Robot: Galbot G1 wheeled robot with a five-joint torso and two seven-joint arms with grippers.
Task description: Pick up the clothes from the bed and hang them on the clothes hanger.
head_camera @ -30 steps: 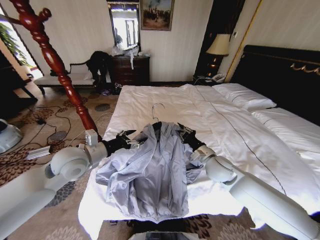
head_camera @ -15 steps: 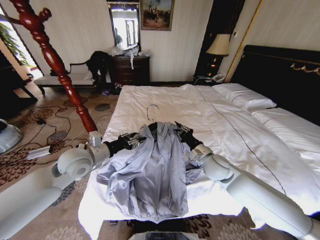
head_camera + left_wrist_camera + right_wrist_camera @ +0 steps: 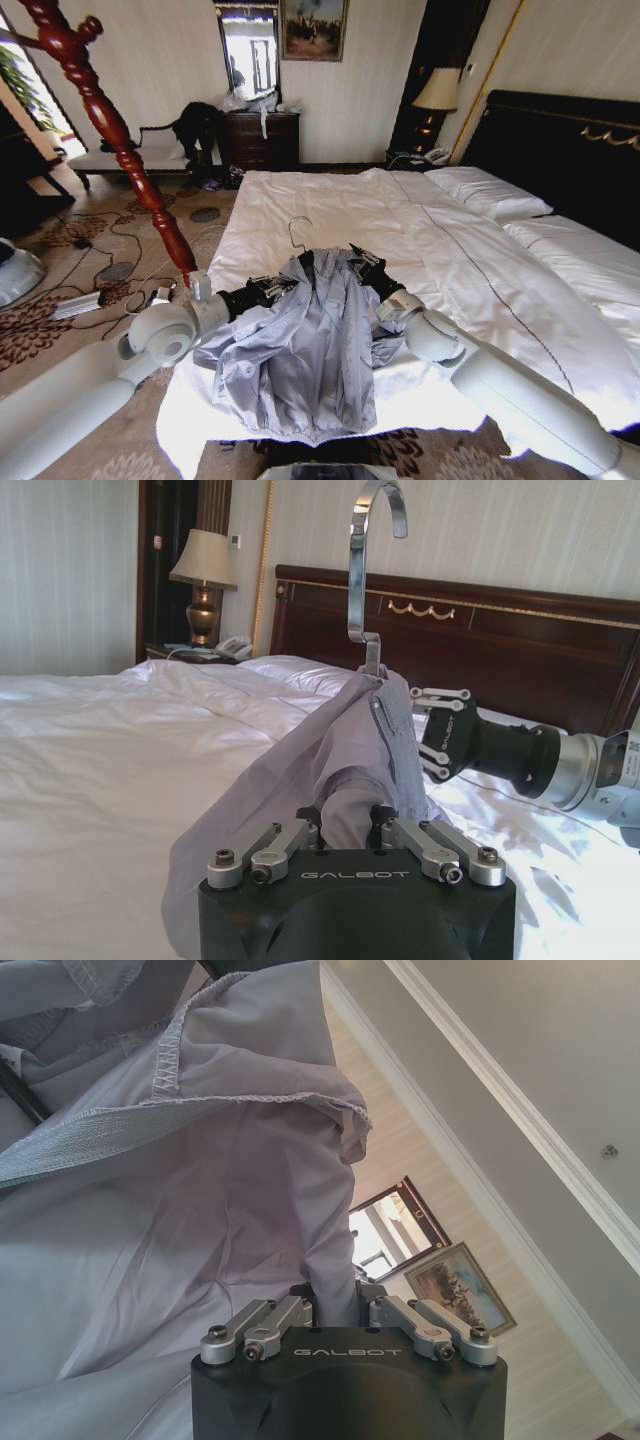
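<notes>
Crumpled grey jacket [image 3: 305, 340] on black hanger [image 3: 303, 259], left tool [image 3: 272, 288] and right tool [image 3: 357, 262] both clamped on its shoulders

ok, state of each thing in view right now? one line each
grey jacket: draped on the hanger, lifted at the shoulders, hem on the bed
hanger: inside the jacket, hook upright
left claw: shut on the jacket shoulder
right claw: shut on the other shoulder
bed: duvet wrinkled

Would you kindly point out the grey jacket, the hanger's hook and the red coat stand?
grey jacket [image 3: 310, 345]: head view, on its front panel.
hanger's hook [image 3: 362, 555]: left wrist view, on the silver wire's shank.
red coat stand [image 3: 120, 150]: head view, on the turned post.
</notes>
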